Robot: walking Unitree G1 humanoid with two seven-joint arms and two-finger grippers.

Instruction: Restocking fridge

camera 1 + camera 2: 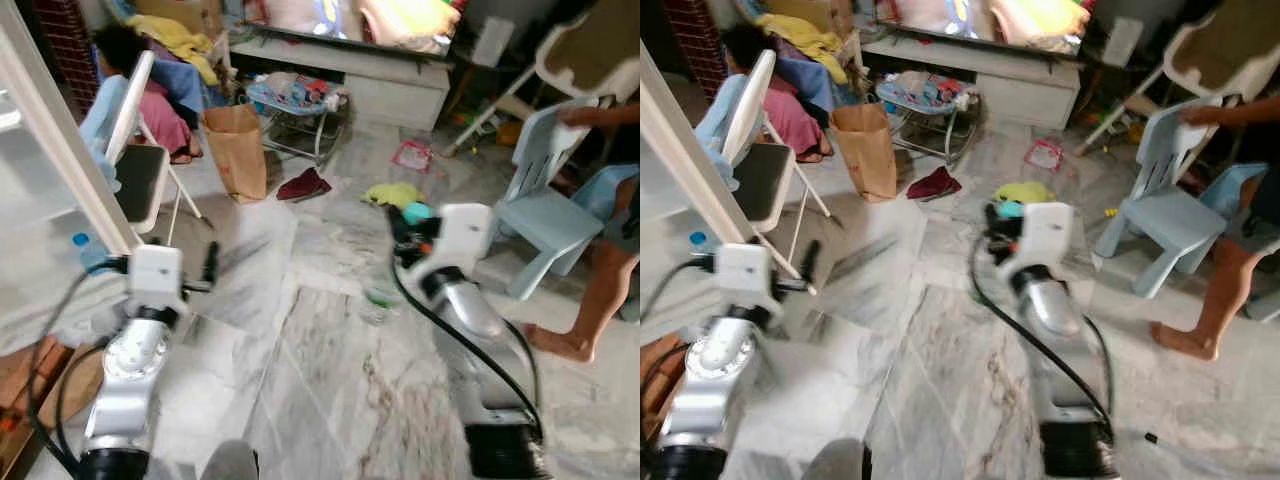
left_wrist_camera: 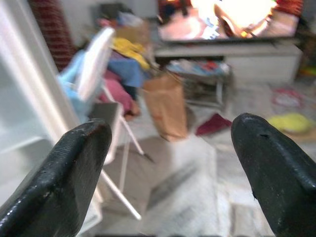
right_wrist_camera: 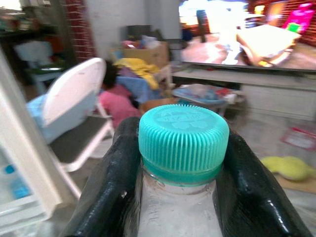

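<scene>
My right gripper [image 3: 180, 197] is shut on the neck of a clear bottle [image 3: 173, 217] with a ribbed teal cap [image 3: 183, 140], one black finger [image 3: 108, 187] on each side. In the head views the teal cap [image 1: 417, 212] shows in front of the right wrist, held out over the marble floor. My left gripper [image 2: 168, 173] is open with nothing between its fingers [image 2: 64, 182], and it is held low beside the white fridge door [image 1: 60, 150] at the left. A blue-capped bottle [image 1: 85, 250] sits inside the fridge.
A white folding chair [image 1: 130, 130] and a brown paper bag [image 1: 237, 150] stand ahead on the left, with a seated person [image 1: 150, 95] behind. A pale blue plastic chair [image 1: 545, 215] and a person's leg [image 1: 590, 300] are at the right. Cloths [image 1: 392, 193] litter the floor.
</scene>
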